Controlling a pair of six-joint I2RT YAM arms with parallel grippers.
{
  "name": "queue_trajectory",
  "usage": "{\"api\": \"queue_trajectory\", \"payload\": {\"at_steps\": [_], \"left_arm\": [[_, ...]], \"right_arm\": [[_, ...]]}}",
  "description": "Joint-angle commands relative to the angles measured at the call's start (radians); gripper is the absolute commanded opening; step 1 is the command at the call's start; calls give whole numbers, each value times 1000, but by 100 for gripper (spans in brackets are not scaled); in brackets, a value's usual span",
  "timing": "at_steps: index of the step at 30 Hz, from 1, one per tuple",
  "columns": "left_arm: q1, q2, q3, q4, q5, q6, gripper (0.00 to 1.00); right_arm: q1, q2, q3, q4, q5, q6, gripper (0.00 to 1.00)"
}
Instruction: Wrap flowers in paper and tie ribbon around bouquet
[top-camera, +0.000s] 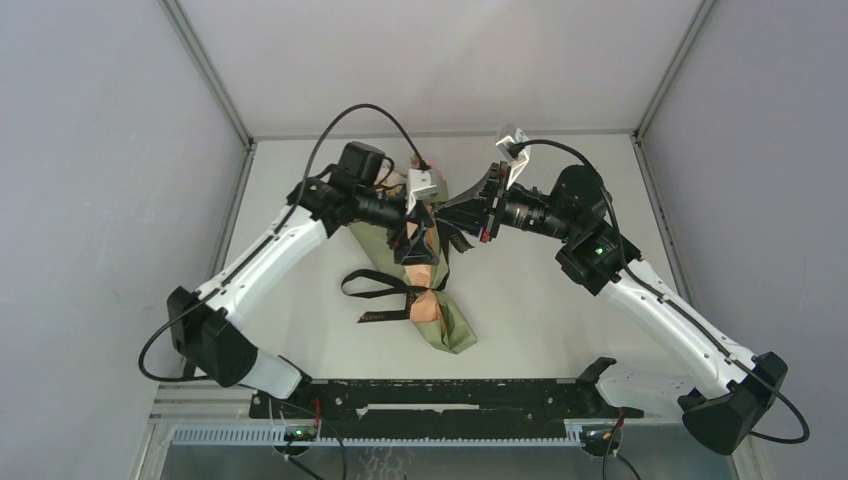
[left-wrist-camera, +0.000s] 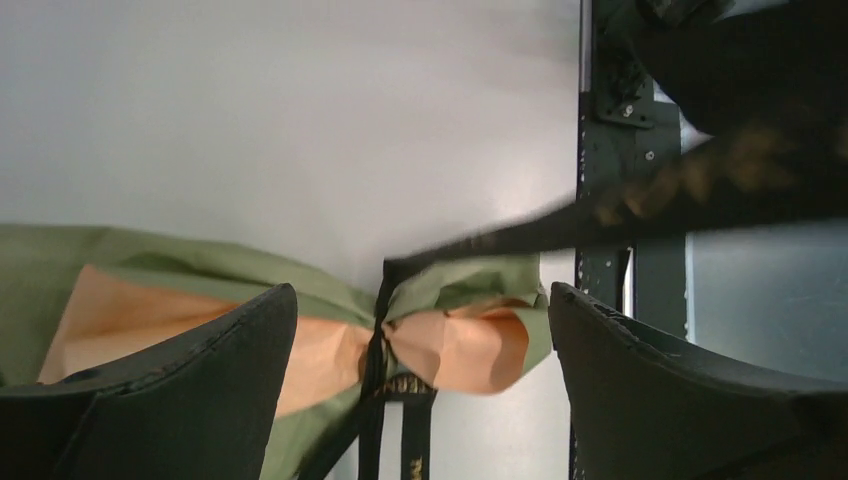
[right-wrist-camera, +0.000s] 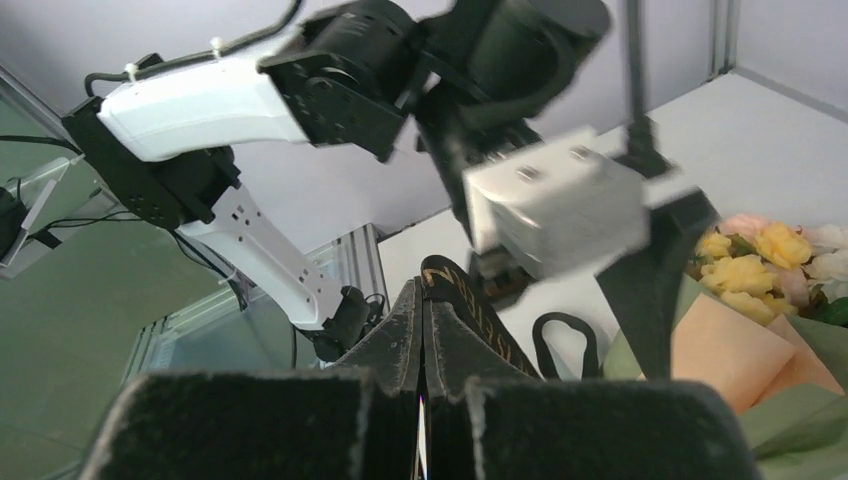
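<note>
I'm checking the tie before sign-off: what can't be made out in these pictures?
- The flowers: in the top view the left arm covers nearly all the blooms; the right wrist view's edge crops them.
- The ribbon at the pinch: the left wrist view's bottom edge cuts off its tails; knotted or merely crossed, cannot tell.
- Its lettering: blurred in the left wrist view, too small from the top.

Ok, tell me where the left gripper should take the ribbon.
The ribbon's raised strand running up from the bouquet's tied waist, just below the right gripper's fingertips. Come in at a slant, jaws across its narrow width; the right gripper holds the same strand.
</note>
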Motion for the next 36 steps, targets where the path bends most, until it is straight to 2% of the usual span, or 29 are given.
{"api": "queue_trajectory", "payload": {"at_steps": [1, 5, 7, 8, 9, 11, 12, 15, 16, 18, 20, 24, 30, 33, 36], "left_arm": [[-44, 85, 46, 168, 63, -136, 100], [-47, 128, 73, 172, 148, -158, 100], [-50, 136, 71, 171, 204, -165, 95], [-50, 140, 70, 172, 220, -167, 83], [-52, 140, 71, 172, 228, -173, 63], [-51, 138, 75, 174, 189, -184, 8], [-51, 130, 76, 179, 153, -199, 1], [-28, 105, 68, 216, -10, -241, 0], [-10, 99, 65, 236, -54, -265, 0], [27, 92, 63, 266, -131, -300, 0], [59, 99, 72, 272, -156, -312, 0], [83, 102, 85, 272, -141, -324, 0], [80, 94, 158, 237, -105, -358, 0], [78, 78, 217, 203, -84, -361, 0], [79, 74, 274, 172, -63, -370, 0]], "right_arm": [[11, -9, 45, 66, -5, -4, 0], [11, -13, 42, 42, 2, -13, 0], [10, -16, 35, 44, 5, -18, 0], [7, -17, 34, 40, 7, -20, 0], [6, -17, 32, 35, 8, -21, 0], [-1, -20, 30, -6, 13, -34, 0], [-1, -23, 30, -24, 32, -48, 2], [1, -34, 6, -229, 169, -106, 39], [-2, -38, -36, -265, 215, -111, 48], [0, -47, -127, -289, 284, -104, 53], [14, -49, -232, -263, 298, -74, 55], [63, 10, -436, -73, 275, 7, 60], [132, 288, -467, 80, 323, 12, 63], [147, 392, -468, 123, 301, 16, 55], [172, 462, -467, 135, 316, 12, 41]]}}
